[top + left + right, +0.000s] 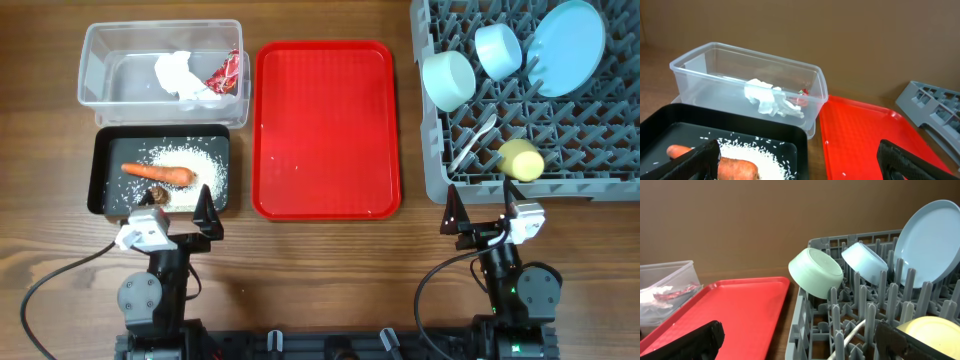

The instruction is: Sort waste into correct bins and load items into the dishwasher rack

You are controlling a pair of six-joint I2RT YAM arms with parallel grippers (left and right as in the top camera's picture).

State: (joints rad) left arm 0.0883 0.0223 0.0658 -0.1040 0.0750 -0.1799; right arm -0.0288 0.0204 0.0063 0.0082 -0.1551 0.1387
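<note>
The grey dishwasher rack (440, 180) at the right holds the light blue plate (566, 47), light blue bowl (498, 50), pale green bowl (448, 80), yellow cup (521, 160) and white spoon (472, 145). In the clear tub (100, 90) lie the tissue (176, 72) and the wrapper (228, 72). Rice (195, 160), the carrot (158, 173) and the brown lump (160, 195) sit in the black tray (100, 180). My left gripper (172, 200) hangs open and empty at that tray's near edge. At the rack's near edge my right gripper (481, 200) is open and empty too.
A flat red serving tray (325, 130) lies between the bins and the rack, with a few stray rice grains on it. Both arm bases stand at the table's front edge, with cables trailing to the left of each.
</note>
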